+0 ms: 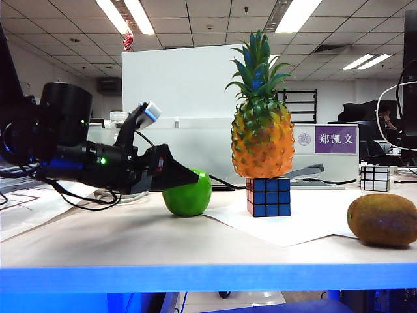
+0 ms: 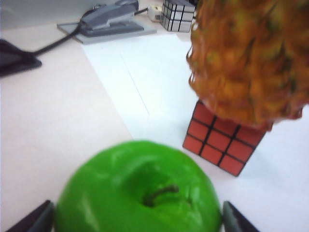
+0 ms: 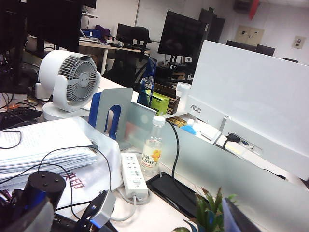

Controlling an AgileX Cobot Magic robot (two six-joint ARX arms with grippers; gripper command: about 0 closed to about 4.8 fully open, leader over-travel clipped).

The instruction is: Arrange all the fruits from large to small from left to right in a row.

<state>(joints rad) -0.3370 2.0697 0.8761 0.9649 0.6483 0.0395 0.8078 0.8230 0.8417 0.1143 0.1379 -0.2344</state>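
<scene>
Blue Rubik's cube (image 1: 268,196) centre frame on white paper (image 1: 287,225); stapler (image 1: 311,173) and silver cube (image 1: 374,177) mid-right, behind

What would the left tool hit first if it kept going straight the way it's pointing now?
Most likely the apple. The left tool is open, one finger on each side of it, with the apple dead ahead. Whether they touch yet is unclear.

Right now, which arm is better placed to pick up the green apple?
Left. Its open tool already straddles the green apple. The right tool faces desk clutter, away from the fruits.
</scene>
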